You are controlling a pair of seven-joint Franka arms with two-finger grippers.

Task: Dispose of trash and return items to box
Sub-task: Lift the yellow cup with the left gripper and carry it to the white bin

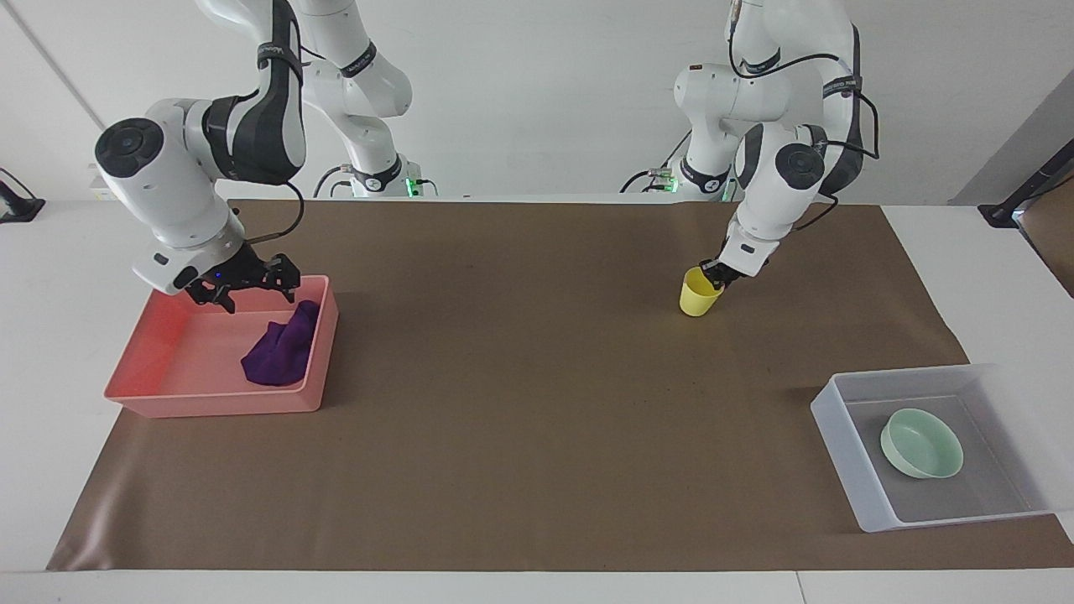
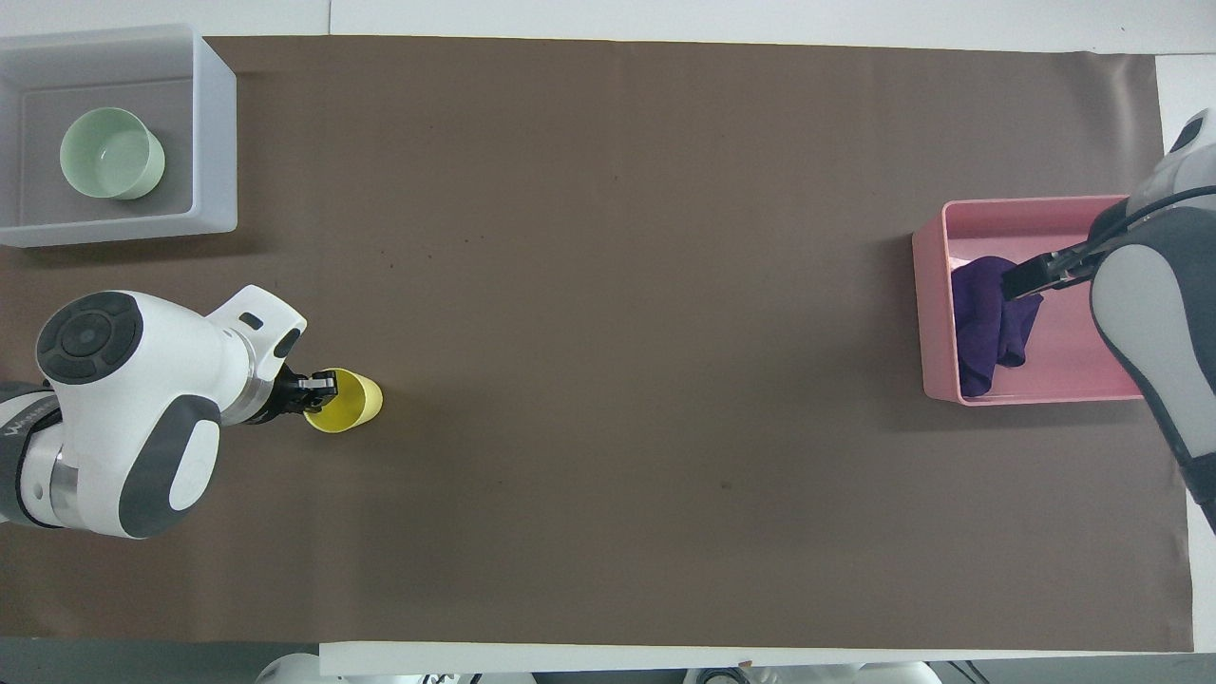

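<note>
Robot lab: two arms (image 1: 252, 126), paper-covered table (image 1: 520, 403), bare white wall.

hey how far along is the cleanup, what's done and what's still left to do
Done: the purple cloth lies in the pink tray, with the right gripper open above it, and the green bowl sits in the white bin. In hand: the left gripper is at the rim of the yellow cup, which is tilted on the brown mat. Left: carrying the cup to the bin.

A pink tray (image 1: 189, 394) sits on the brown table cover (image 1: 520, 394).
</note>
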